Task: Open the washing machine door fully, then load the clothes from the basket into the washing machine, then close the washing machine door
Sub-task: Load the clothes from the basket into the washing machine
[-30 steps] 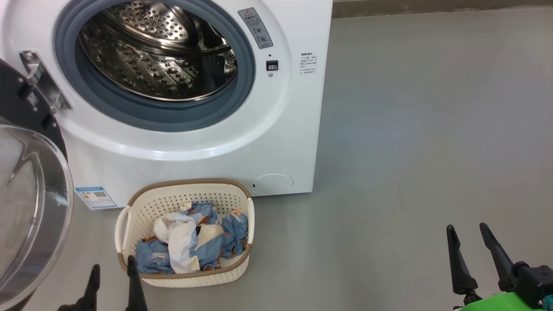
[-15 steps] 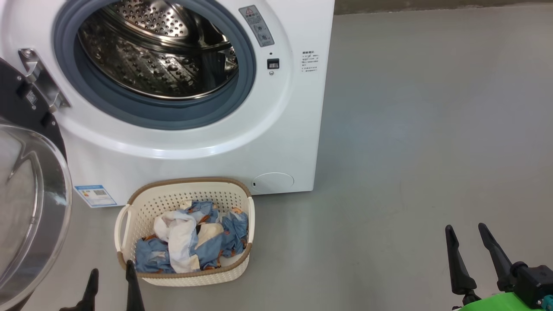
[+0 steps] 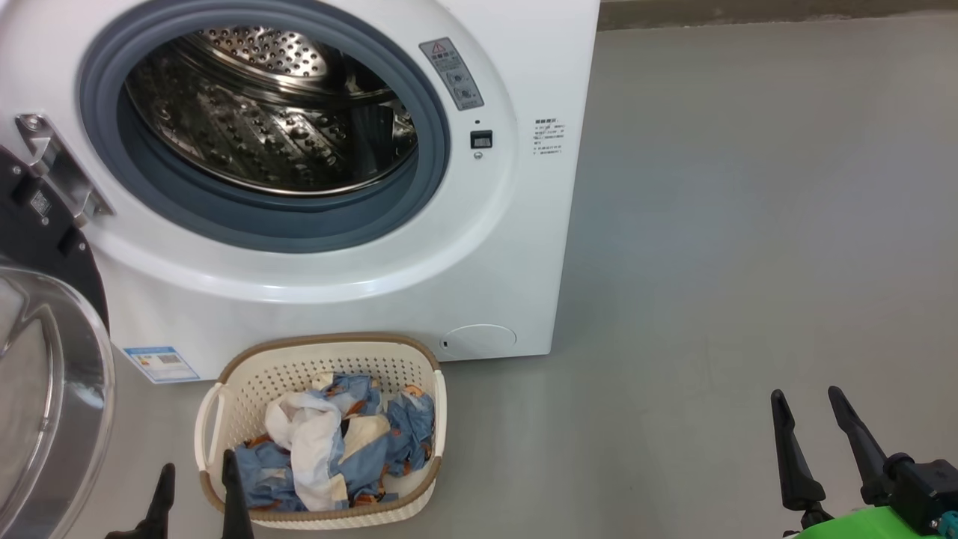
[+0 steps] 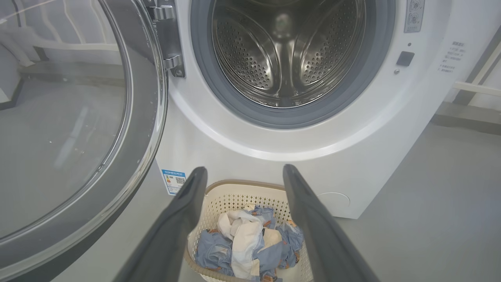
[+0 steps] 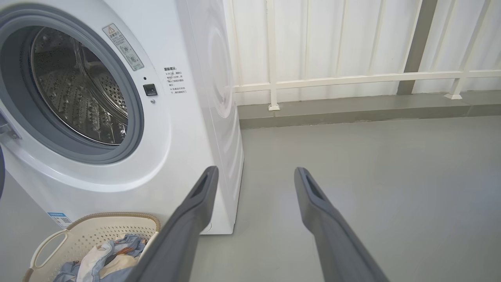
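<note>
Glass door [image 3: 45, 404]: swung wide, step 1 done
Clothes [image 3: 337, 442]: we must load all from basket [image 3: 322, 346]
Left gripper [image 3: 196, 463], right gripper [image 3: 807, 391]: spread, empty

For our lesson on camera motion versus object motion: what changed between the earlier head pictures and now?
The head camera shifted: washing machine and basket slid down the picture together. Nothing grasped or released. Unchanged: door open, clothes heaped, left gripper and right gripper open and empty.
</note>
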Controlling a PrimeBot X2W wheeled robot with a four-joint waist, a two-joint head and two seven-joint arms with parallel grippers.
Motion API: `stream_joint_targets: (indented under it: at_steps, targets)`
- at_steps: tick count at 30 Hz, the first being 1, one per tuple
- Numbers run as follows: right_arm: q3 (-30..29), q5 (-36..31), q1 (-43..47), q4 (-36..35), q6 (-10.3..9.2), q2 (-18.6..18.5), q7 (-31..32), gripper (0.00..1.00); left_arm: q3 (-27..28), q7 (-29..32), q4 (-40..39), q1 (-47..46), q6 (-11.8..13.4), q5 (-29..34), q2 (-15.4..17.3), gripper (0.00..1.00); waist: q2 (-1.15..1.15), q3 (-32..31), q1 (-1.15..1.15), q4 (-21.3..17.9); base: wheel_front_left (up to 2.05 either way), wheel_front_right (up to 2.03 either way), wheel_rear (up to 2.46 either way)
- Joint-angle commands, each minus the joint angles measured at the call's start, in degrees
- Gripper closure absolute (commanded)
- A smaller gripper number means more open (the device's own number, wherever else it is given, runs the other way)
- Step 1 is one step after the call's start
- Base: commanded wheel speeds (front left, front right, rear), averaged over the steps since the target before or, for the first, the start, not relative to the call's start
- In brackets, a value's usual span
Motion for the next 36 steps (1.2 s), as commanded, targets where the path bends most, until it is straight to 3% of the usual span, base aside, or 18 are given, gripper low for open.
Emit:
stream_joint_targets:
  at_steps: [1,23,36]
  targets:
    - [1.54,-0.13,-0.68,-1.34,0.09,-0.82,-0.69,0.0,1.7,-0.32,-1.36,-1.66,0.42,0.54,0.7,0.0,0.0,0.02,0.0,0.05,0.43,-0.43,0.0]
    - [2.16,0.38,-1.48,-1.37,0.09,-0.51,-0.69,0.0,1.77,-0.32,-1.72,-2.1,0.75,0.36,0.7,0.0,0.0,1.84,0.0,-1.56,0.02,-0.02,0.0]
    - [3.32,2.32,-4.75,-1.72,0.09,0.28,-0.69,0.0,-0.13,-0.32,2.51,-9.53,0.64,1.18,0.7,0.0,0.0,11.75,0.0,-4.8,0.0,0.0,0.0]
